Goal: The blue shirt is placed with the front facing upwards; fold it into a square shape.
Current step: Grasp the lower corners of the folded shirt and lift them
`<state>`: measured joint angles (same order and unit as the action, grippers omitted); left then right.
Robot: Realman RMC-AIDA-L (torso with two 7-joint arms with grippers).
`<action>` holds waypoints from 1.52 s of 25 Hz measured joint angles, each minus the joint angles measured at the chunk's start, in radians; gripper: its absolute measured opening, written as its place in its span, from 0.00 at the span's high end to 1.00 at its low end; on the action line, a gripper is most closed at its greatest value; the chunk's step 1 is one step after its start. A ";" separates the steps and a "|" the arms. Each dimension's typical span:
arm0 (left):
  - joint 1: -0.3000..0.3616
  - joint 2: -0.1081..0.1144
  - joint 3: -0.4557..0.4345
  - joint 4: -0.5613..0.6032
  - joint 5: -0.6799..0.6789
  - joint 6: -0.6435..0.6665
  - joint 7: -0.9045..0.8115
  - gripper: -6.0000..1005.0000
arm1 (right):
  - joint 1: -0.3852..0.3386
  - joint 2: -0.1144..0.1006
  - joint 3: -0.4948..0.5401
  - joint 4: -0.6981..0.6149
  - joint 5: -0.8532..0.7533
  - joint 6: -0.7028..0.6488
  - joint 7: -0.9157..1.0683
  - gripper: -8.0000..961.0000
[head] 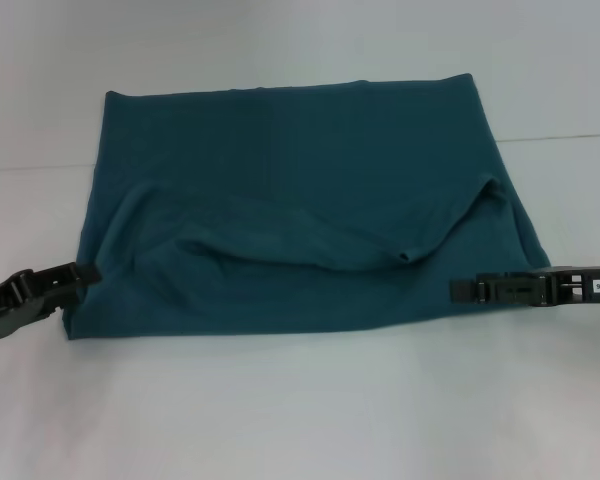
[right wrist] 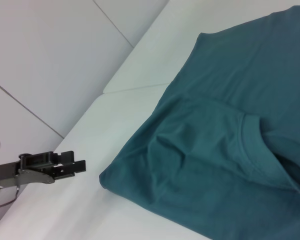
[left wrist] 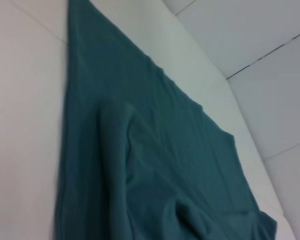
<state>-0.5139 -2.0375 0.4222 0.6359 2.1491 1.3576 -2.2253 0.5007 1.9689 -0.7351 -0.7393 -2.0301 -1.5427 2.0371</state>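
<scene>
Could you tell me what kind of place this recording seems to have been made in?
Probably a lab or test workstation, not a home: a plain white table holds only the blue shirt, partly folded, and the left hand and right hand sit at its near corners.

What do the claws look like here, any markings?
Both are black, flat, blocky linkages. The right claw carries a white label with dark print on its body. The left claw shows no marking; a thin cable trails from it in the right wrist view.
</scene>
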 joint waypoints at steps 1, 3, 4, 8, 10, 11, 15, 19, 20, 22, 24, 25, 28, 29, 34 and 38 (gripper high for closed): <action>0.000 -0.003 0.001 0.002 0.002 -0.008 0.000 0.49 | 0.000 0.000 0.001 0.000 0.000 0.000 0.000 0.04; -0.002 -0.004 0.002 0.002 0.002 -0.017 0.001 0.47 | 0.001 0.001 0.006 0.000 0.000 0.001 0.000 0.04; -0.003 -0.004 0.003 0.002 0.002 -0.022 0.002 0.46 | 0.002 0.001 0.008 0.000 0.000 0.001 -0.001 0.04; -0.003 -0.006 0.028 0.001 0.002 -0.063 0.071 0.30 | 0.009 0.001 0.012 0.000 0.001 0.005 -0.011 0.04; -0.004 -0.012 0.050 -0.004 0.002 -0.088 0.109 0.20 | 0.012 0.003 0.013 0.000 0.001 0.006 -0.015 0.04; -0.004 -0.015 0.067 -0.005 0.002 -0.105 0.115 0.17 | 0.013 0.004 0.013 0.000 0.001 0.007 -0.017 0.04; -0.005 -0.022 0.125 -0.008 0.002 -0.160 0.118 0.09 | 0.016 0.005 0.020 0.000 0.001 0.007 -0.020 0.04; -0.006 -0.023 0.141 -0.013 0.002 -0.194 0.119 0.10 | 0.016 0.006 0.032 0.000 0.001 0.005 -0.021 0.04; -0.006 -0.023 0.141 -0.014 0.002 -0.200 0.120 0.10 | 0.015 0.007 0.036 0.000 0.002 0.005 -0.021 0.04; -0.005 -0.023 0.140 -0.014 0.002 -0.214 0.119 0.11 | 0.011 0.007 0.043 0.000 0.002 0.003 -0.021 0.04; -0.004 -0.023 0.139 -0.015 0.002 -0.221 0.117 0.11 | 0.009 0.007 0.051 0.000 0.002 0.002 -0.021 0.04; -0.003 -0.023 0.139 -0.016 0.002 -0.224 0.116 0.12 | 0.008 0.007 0.056 0.000 0.002 0.001 -0.021 0.04; -0.002 -0.026 0.145 -0.026 0.001 -0.224 0.116 0.13 | 0.006 0.007 0.063 0.000 0.002 0.001 -0.022 0.05; -0.002 -0.027 0.148 -0.028 0.001 -0.224 0.117 0.13 | 0.006 0.007 0.063 0.000 0.002 0.000 -0.022 0.05; -0.005 -0.031 0.155 -0.036 0.001 -0.233 0.122 0.14 | 0.003 0.007 0.063 0.000 0.002 -0.001 -0.022 0.06; -0.014 -0.032 0.188 -0.046 0.001 -0.248 0.122 0.15 | -0.001 0.007 0.063 0.000 0.002 -0.002 -0.022 0.07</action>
<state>-0.5278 -2.0697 0.6101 0.5903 2.1505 1.1099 -2.1037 0.4999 1.9758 -0.6716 -0.7394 -2.0278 -1.5447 2.0149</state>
